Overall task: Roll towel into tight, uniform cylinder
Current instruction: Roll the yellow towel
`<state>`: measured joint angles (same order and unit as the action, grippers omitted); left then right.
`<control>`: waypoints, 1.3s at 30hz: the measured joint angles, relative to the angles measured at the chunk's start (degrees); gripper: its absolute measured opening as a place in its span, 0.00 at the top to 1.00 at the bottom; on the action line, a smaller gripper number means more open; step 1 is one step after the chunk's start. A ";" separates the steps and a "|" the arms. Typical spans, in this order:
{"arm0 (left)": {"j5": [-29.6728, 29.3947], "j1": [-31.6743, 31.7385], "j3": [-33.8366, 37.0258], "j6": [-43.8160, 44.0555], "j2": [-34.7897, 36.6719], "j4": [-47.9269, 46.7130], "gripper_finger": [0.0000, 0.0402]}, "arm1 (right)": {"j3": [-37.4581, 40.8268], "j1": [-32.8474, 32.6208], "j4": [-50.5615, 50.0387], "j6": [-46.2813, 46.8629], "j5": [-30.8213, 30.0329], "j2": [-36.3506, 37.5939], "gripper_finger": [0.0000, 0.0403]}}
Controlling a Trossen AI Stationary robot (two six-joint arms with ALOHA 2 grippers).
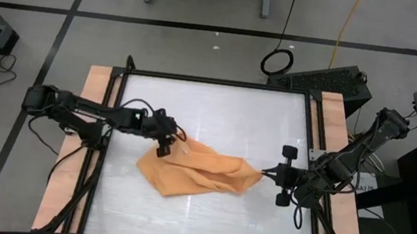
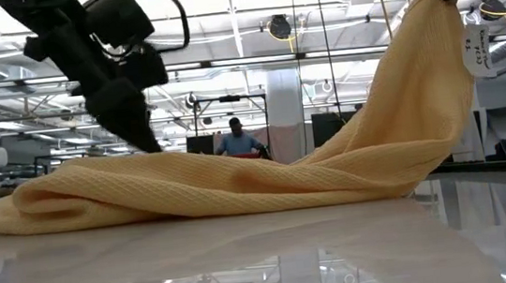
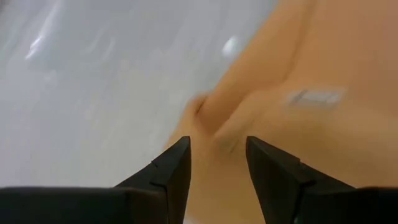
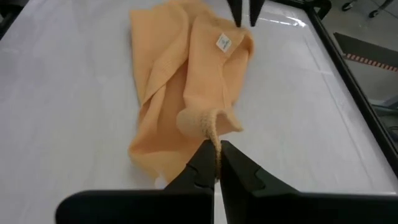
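We saw the white table (image 1: 210,101) carrying the towel (image 1: 195,169), a crumpled orange-tan heap near the middle. Its right end rose off the surface, pinched in the clenched right gripper (image 4: 216,163), which sat at the table's right side. The left gripper (image 1: 164,148) hovered at the towel's upper-left edge, its fingers (image 3: 177,165) parted with cloth lying just beyond them, gripping nothing. A small white tag (image 4: 224,42) lay on the fabric near that gripper.

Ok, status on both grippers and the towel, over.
Left gripper open over towel, holding nothing. Right gripper shut on towel corner, lifted. Towel bunched, unrolled. Nothing in the way.
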<state>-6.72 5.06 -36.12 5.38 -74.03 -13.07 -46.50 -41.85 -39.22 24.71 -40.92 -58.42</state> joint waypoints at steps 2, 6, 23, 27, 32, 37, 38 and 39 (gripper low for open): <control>2.68 1.62 0.46 -1.45 0.38 1.66 0.59 | 0.00 0.00 0.00 -0.08 0.43 -0.22 1.00; 5.43 3.65 0.57 -4.38 -0.13 1.58 0.54 | 0.00 0.00 -0.01 -0.33 0.58 -0.90 1.00; 12.77 5.13 0.57 -10.64 -0.89 0.62 0.77 | 0.00 0.00 0.15 -0.33 0.58 -2.39 1.00; 12.62 4.90 0.55 -10.65 -0.89 3.60 0.96 | 0.00 0.00 0.97 -0.33 0.52 -2.39 1.00; 12.55 4.92 0.55 -10.64 -0.84 4.36 0.99 | 0.00 0.00 1.38 -0.13 0.46 -2.39 1.00; 10.70 4.92 -0.32 -10.37 2.50 5.41 0.99 | -0.02 0.02 2.66 2.14 -4.34 -2.80 1.00; 9.64 4.92 -0.75 -10.36 3.59 5.30 0.99 | -0.02 0.02 3.14 2.60 -5.49 -3.07 1.00; 9.19 4.92 -1.25 -10.35 4.68 5.31 0.99 | -0.02 0.04 3.68 2.91 -6.54 -3.32 1.00</control>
<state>2.47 9.98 -37.36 -4.97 -69.34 -7.75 -46.52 -41.81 -35.54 27.62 -47.46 -61.74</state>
